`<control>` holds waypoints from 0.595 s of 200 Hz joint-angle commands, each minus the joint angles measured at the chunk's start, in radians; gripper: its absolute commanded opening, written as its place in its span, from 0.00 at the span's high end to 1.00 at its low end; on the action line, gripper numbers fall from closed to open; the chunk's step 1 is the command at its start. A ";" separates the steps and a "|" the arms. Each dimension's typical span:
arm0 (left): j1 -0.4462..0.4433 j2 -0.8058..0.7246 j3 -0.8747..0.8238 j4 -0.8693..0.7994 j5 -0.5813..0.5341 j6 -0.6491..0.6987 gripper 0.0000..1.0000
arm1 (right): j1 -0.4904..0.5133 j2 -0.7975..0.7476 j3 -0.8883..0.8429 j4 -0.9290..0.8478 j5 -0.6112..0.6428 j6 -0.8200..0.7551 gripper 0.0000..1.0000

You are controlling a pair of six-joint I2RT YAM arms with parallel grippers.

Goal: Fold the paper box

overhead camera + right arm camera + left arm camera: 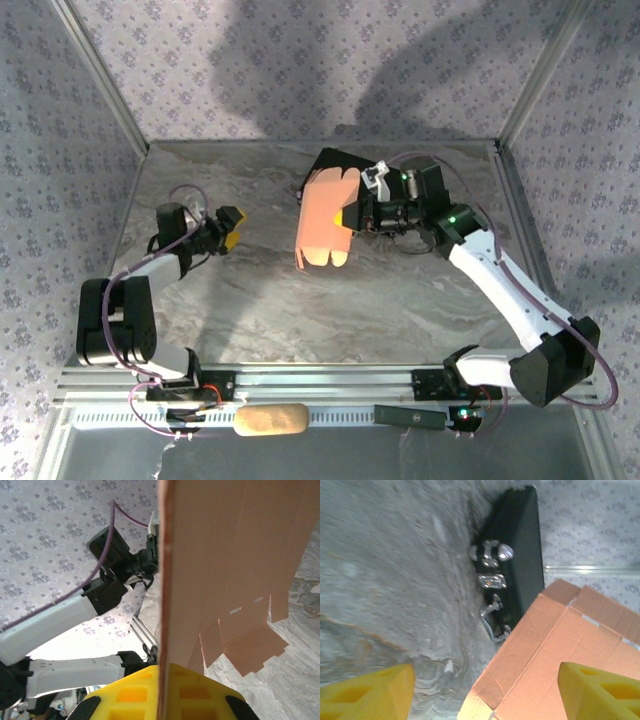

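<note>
Holding the paper box [325, 218] up off the surface [300, 300], the right tool [347, 216] has its yellow jaws closed on 1 edge of the sheet. The right wrist view shows the cardboard edge pinched between them. The sheet hangs in the air toward the back of the surface, close by the black case [335, 160], with its flaps and tabs drooping toward the near side.

I judge the folding barely begun. The cardboard reads as a flat die-cut blank with creases and slits visible, no wall raised and no tab tucked, so every fold is left to do.

The left tool [229, 228] hovers well apart to the left, jaws spread wide and holding nothing, facing the sheet.

No brand, label or readable writing appears on the cardboard or the case, which carries plain metal latches [492, 565].
</note>
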 commanded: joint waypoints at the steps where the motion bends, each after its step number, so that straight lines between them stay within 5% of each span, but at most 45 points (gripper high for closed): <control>1: -0.073 -0.022 0.030 0.081 -0.022 -0.040 0.24 | -0.028 -0.035 0.033 0.036 -0.052 0.079 1.00; 39: -0.215 -0.197 -0.030 0.072 -0.230 -0.242 0.21 | -0.059 -0.068 0.049 0.067 0.071 0.195 1.00; 67: -0.515 -0.503 0.202 -0.560 -0.745 0.201 0.14 | -0.077 -0.041 0.102 -0.007 0.203 0.244 1.00; 88: -0.655 -0.517 0.278 -0.632 -0.852 0.428 0.19 | -0.071 0.010 0.195 -0.117 0.287 0.247 1.00; 119: -0.956 -0.472 0.334 -0.633 -1.158 0.796 0.23 | -0.051 0.062 0.301 -0.227 0.365 0.256 1.00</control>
